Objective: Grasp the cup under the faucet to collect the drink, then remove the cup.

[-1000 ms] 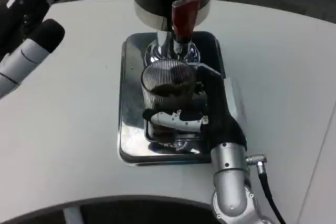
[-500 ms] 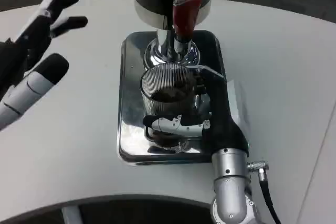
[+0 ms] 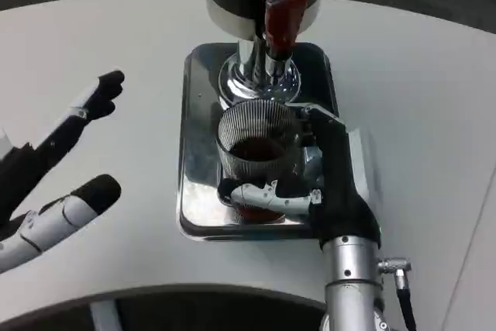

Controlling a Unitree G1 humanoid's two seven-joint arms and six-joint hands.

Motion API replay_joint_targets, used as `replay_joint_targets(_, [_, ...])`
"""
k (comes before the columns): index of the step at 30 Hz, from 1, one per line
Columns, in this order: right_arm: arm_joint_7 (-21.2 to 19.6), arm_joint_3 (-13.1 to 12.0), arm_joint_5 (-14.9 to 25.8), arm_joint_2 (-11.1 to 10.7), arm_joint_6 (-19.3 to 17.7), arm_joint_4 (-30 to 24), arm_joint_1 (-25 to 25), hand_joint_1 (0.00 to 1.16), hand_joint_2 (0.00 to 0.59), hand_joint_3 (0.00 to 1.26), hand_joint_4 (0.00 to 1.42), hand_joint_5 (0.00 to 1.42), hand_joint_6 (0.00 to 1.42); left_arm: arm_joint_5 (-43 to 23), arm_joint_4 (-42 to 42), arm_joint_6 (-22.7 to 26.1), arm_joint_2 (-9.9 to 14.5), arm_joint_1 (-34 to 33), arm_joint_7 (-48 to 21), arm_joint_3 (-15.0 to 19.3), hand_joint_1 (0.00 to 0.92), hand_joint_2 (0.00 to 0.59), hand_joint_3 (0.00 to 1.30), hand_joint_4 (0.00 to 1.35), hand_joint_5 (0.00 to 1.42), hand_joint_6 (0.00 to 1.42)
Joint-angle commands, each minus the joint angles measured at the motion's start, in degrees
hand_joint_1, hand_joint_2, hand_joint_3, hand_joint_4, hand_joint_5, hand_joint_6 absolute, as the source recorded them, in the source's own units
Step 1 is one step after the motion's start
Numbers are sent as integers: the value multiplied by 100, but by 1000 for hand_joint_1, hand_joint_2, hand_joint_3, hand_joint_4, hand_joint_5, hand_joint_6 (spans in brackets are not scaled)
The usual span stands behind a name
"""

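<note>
Centrally, ribbed glass cup (image 3: 257, 149) gripped by right hand (image 3: 325, 180) above steel drip tray (image 3: 194, 191), below red-handled faucet (image 3: 280, 25), left hand (image 3: 54, 184) spread empty at lower left.

The right hand (image 3: 298, 180) grips the cup (image 3: 256, 153) — fingers curl around its near side and its far right rim, and the dark palm presses its right flank. Its silver forearm runs from the wrist straight toward the camera (nearly upright in the picture). The left hand (image 3: 54, 172) hovers well to the left of the cup, holding nothing — fingers spread apart, tips pointing toward it.
</note>
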Motion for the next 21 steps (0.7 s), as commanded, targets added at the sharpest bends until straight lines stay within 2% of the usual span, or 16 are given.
replay_joint_targets(1, [139, 227, -164, 85, -5, -578, 263, 1107, 76, 744, 893, 966, 1347, 503, -82, -186, 141, 313, 53, 68, 0, 167, 0, 0, 0, 0])
replay_joint_targets(7, [174, 311, -113, 130, -2, -865, 517, 1107, 76, 740, 904, 967, 1356, 1163, -151, -303, 109, 554, 277, 94, 0, 149, 0, 0, 0, 0])
replay_joint_targets(9, [296, 361, -127, 69, 43, -1081, 590, 1107, 76, 740, 904, 967, 1354, 1588, -209, -487, 85, 652, 470, 147, 0, 130, 0, 0, 0, 0])
replay_joint_targets(13, [608, 482, -131, -59, 184, -1639, 921, 1107, 76, 740, 904, 967, 1362, 2195, -324, -480, 131, 766, 647, 123, 0, 110, 0, 0, 0, 0])
replay_joint_targets(16, [783, 487, -81, -92, 294, -2001, 1145, 1107, 76, 740, 904, 967, 1367, 2618, -503, -383, 128, 855, 711, 83, 0, 85, 0, 0, 0, 0])
replay_joint_targets(19, [1019, 458, -8, -157, 428, -2426, 1357, 1107, 76, 740, 904, 967, 1357, 3484, -906, -123, 124, 1039, 738, 92, 0, 56, 0, 0, 0, 0])
replay_joint_targets(21, [1154, 442, 29, -191, 477, -2666, 1485, 1107, 76, 743, 904, 967, 1354, 3685, -1006, 39, 90, 1104, 707, 32, 0, 52, 0, 0, 0, 0])
